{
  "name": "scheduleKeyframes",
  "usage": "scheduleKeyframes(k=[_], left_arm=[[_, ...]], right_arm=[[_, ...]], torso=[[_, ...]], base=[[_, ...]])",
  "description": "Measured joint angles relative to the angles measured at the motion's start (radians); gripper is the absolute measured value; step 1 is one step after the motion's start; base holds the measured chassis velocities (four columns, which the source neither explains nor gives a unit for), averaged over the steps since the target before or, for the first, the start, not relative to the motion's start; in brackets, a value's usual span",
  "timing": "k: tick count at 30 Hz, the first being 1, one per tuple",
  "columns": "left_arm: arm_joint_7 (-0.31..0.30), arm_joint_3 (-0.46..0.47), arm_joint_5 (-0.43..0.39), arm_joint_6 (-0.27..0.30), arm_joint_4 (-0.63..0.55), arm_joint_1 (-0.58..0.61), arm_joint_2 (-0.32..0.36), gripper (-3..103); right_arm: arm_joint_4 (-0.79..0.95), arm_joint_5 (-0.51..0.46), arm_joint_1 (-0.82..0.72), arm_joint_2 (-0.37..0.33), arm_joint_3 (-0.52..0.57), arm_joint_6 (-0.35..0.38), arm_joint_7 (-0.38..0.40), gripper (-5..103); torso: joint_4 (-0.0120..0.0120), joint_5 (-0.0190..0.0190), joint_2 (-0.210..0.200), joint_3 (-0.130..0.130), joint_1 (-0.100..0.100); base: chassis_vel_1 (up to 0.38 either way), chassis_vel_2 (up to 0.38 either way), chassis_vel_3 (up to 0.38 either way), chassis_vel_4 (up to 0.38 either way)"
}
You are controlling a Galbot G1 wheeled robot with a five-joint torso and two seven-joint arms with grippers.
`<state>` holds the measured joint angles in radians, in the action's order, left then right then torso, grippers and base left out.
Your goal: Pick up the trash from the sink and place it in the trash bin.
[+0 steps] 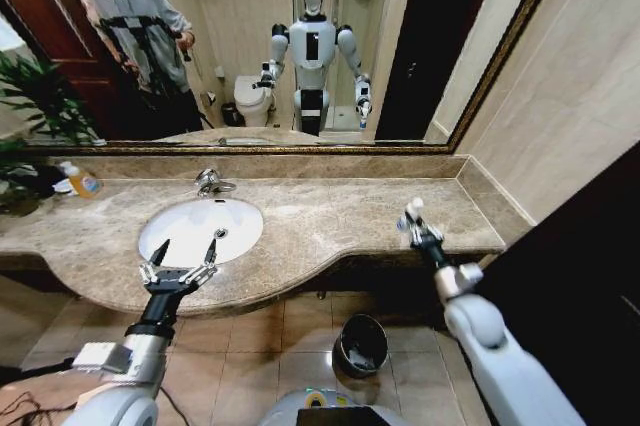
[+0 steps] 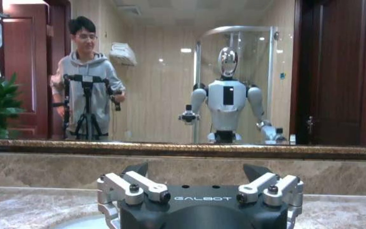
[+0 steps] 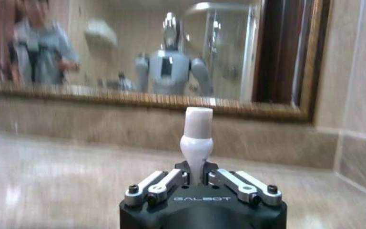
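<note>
The white oval sink (image 1: 185, 231) sits in the marble counter below its chrome faucet (image 1: 210, 182). My left gripper (image 1: 185, 251) hovers over the basin's front rim, open, with nothing between its fingers (image 2: 135, 170). My right gripper (image 1: 415, 224) is over the right part of the counter, shut on one piece of trash, a small white tube (image 3: 196, 136) that stands upright out of its jaws. The trash bin (image 1: 360, 346), round and dark with a shiny rim, stands on the tiled floor below the counter, between my two arms.
An orange bottle (image 1: 85, 182) stands at the counter's back left beside a green plant (image 1: 35, 106). A large mirror (image 1: 300, 46) backs the counter. A beige wall (image 1: 570, 116) closes the right side. The counter's front edge curves outward around the sink.
</note>
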<state>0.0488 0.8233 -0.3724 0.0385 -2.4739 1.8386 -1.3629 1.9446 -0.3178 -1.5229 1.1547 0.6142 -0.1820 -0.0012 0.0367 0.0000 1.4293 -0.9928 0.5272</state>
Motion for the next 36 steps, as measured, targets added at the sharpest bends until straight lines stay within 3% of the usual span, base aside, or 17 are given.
scheduleKeyframes(k=[1,4,10,16,25,36], left_arm=[[0.0,0.0,0.0,0.0,0.0,0.0,0.0,100],[0.0,0.0,0.0,0.0,0.0,0.0,0.0,100],[0.0,0.0,0.0,0.0,0.0,0.0,0.0,100],[0.0,0.0,0.0,0.0,0.0,0.0,0.0,100],[0.0,0.0,0.0,0.0,0.0,0.0,0.0,100],[0.0,0.0,0.0,0.0,0.0,0.0,0.0,100]], right_arm=[[-0.046,0.057,-0.041,0.032,0.002,-0.041,-0.01,13],[-0.127,0.098,-0.095,0.06,-0.017,-0.078,-0.022,13],[-0.338,0.176,-0.135,0.108,-0.079,-0.068,-0.041,13],[-0.603,0.276,0.015,0.14,-0.167,-0.024,-0.097,13],[-0.849,0.448,0.191,0.152,-0.24,0.073,-0.193,13],[-1.046,0.55,0.343,0.199,-0.253,0.065,-0.191,13]], torso=[[0.0001,0.0,0.0,0.0,0.0],[0.0001,-0.0001,0.0,0.0,0.0],[-0.0001,-0.0003,0.0,0.0,0.0],[0.0003,0.0002,0.0,0.0,0.0],[0.0001,-0.0001,0.0,0.0,0.0],[0.0003,-0.0002,0.0,0.0,0.0]], base=[[0.0,0.0,0.0,0.0],[0.0,0.0,0.0,0.0],[0.0,0.0,0.0,0.0],[0.0,0.0,0.0,0.0],[0.0,0.0,0.0,0.0],[0.0,0.0,0.0,0.0]])
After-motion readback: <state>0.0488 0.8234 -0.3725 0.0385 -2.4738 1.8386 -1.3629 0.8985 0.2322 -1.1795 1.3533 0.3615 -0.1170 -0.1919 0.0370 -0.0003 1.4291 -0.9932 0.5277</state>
